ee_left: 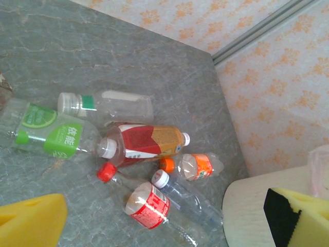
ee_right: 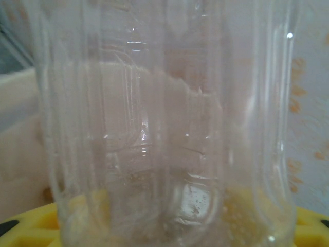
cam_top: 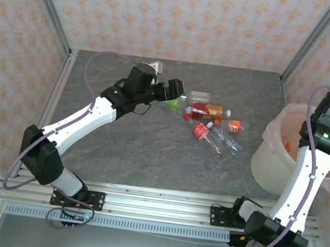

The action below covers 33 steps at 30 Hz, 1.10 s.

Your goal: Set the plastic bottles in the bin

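1. Bin (cam_top: 264, 164) stands at the table's right edge, well apart from the loose bottles.
2. Right gripper (ee_right: 164, 234) hangs over the bin's mouth, clamped on a clear bottle (ee_right: 164, 128) whose long axis runs up the wrist view. The bin lies below it, so letting go looks like the next move.
3. Left gripper (cam_top: 179, 95), its jaws wide apart, sits just left of the loose bottles (cam_top: 216, 124) mid-table and is the nearer arm to them.
4. Green-labelled bottle (ee_left: 49, 135) lies on its side, closest to that gripper.
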Each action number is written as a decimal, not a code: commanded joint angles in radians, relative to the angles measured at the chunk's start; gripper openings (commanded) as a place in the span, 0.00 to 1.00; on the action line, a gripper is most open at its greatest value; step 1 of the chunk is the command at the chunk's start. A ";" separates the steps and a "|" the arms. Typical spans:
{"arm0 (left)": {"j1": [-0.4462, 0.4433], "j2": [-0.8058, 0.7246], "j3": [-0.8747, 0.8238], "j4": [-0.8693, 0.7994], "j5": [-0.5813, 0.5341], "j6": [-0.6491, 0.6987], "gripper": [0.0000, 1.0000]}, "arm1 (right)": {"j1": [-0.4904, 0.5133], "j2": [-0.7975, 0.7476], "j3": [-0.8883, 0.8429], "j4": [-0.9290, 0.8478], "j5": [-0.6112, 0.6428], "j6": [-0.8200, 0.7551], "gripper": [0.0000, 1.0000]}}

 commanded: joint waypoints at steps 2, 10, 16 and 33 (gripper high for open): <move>0.016 0.057 0.074 -0.051 0.016 -0.019 1.00 | -0.059 -0.032 -0.030 -0.015 0.008 -0.012 0.38; 0.019 0.079 0.086 -0.060 0.031 -0.030 1.00 | -0.077 -0.024 -0.136 0.072 0.209 -0.020 0.63; 0.029 0.074 0.062 -0.058 0.026 -0.045 1.00 | -0.084 -0.022 -0.137 0.113 0.323 0.012 0.91; 0.045 0.073 -0.017 -0.038 -0.040 -0.119 1.00 | -0.070 -0.152 -0.086 0.177 -0.352 0.292 0.99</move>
